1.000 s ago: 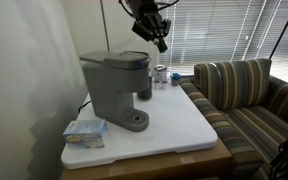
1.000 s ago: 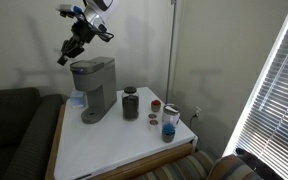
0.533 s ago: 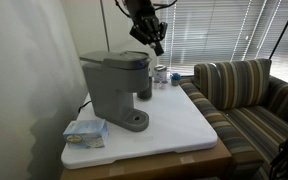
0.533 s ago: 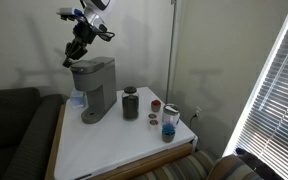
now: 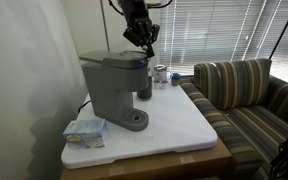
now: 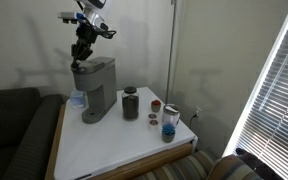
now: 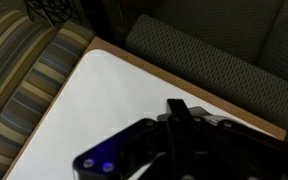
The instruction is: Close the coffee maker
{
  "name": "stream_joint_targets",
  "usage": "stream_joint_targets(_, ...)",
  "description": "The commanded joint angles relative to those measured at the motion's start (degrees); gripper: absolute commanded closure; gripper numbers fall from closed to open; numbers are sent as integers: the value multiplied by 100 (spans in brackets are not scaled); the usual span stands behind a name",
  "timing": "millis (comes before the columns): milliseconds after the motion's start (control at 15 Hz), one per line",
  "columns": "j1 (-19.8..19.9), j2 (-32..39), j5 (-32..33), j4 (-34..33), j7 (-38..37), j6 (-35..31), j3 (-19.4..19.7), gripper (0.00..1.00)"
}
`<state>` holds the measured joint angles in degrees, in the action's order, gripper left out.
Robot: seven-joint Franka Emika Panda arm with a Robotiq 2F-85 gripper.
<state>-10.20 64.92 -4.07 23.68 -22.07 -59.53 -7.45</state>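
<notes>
The grey coffee maker [image 5: 112,90] stands at the table's back corner, also seen in an exterior view [image 6: 92,88]. Its rounded lid lies low on the body and looks nearly flat. My gripper [image 5: 144,44] hangs just above the lid's top edge, fingers pointing down, also seen in an exterior view [image 6: 80,58]. In the wrist view the dark fingers [image 7: 176,108] sit pressed together with nothing between them. The machine itself is partly in the wrist view, behind the fingers.
A dark jar [image 6: 130,103] stands beside the machine. Small cups [image 6: 169,122] stand near the table's far end. A blue-white pack [image 5: 84,131] lies by the machine's base. A striped sofa [image 5: 249,95] and a dark sofa [image 6: 9,130] flank the white table [image 5: 179,125].
My gripper has come down and moved in toward the coffee maker's top. The coffee maker and the other objects have not moved.
</notes>
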Motion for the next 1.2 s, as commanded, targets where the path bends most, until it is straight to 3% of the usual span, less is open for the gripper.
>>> stream_joint_targets(0, -4, -106, 154, 106, 210, -339, 68, 100)
stream_joint_targets(933, 47, -46, 95, 288, 359, -235, 9, 100)
stream_joint_targets(1000, -31, 326, -18, -385, 383, 62, 164, 100)
stream_joint_targets(1067, 46, -27, 90, 278, 373, -233, 21, 100)
stream_joint_targets(1133, 45, -17, 91, 273, 382, -248, 27, 100)
